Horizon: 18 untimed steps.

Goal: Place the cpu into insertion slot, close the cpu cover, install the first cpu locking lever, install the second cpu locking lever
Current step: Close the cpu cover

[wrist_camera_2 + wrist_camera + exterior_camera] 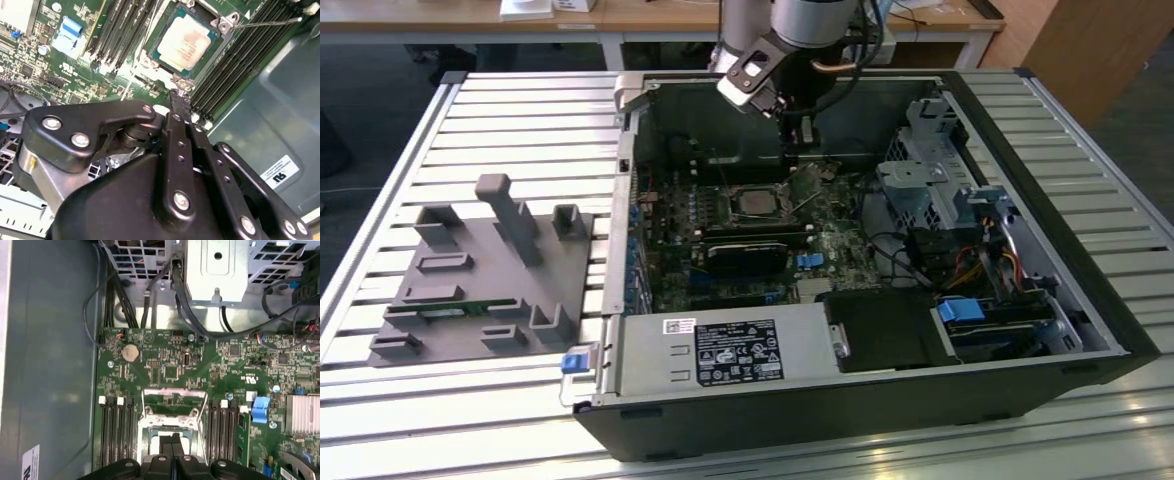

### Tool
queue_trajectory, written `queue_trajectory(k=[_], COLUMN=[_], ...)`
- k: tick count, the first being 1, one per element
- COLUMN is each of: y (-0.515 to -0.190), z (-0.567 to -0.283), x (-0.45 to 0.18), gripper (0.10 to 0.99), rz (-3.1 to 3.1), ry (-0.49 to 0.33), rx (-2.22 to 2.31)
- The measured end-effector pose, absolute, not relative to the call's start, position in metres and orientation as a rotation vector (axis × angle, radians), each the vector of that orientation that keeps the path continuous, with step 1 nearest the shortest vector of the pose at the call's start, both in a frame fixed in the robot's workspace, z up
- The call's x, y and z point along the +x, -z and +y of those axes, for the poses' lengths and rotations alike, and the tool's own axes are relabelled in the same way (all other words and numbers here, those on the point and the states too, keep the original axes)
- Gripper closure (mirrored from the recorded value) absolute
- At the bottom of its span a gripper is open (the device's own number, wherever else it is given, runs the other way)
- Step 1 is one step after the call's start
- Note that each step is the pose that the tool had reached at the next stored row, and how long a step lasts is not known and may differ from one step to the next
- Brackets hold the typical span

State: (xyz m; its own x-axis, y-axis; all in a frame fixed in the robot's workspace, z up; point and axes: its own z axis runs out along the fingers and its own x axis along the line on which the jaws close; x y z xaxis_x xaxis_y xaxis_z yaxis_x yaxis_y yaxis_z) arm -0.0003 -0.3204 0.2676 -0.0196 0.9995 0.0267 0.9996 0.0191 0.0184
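Black jointed gripper (176, 97) near square, dull-silver cpu (184, 42).

cpu (159, 444) partly behind the pincer (171, 442)

Silver-grey cpu (182, 42), green mobo (170, 367), black end effector (171, 442), blue-grey case wall (50, 365).

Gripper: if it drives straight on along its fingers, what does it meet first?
Most likely the edge of the socket holding the small flat silver-grey cpu, beside the open thin silvery metal cpu cover. The shut black gripper points there in both wrist views; it is a little above the motherboard.
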Motion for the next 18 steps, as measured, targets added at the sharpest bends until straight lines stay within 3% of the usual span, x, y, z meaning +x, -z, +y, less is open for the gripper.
queue_trajectory(k=[18], y=[-0.259], z=[-0.318], x=[0.047], gripper=[0.98], rz=[-2.237], ry=[0.048], rx=[-2.195])
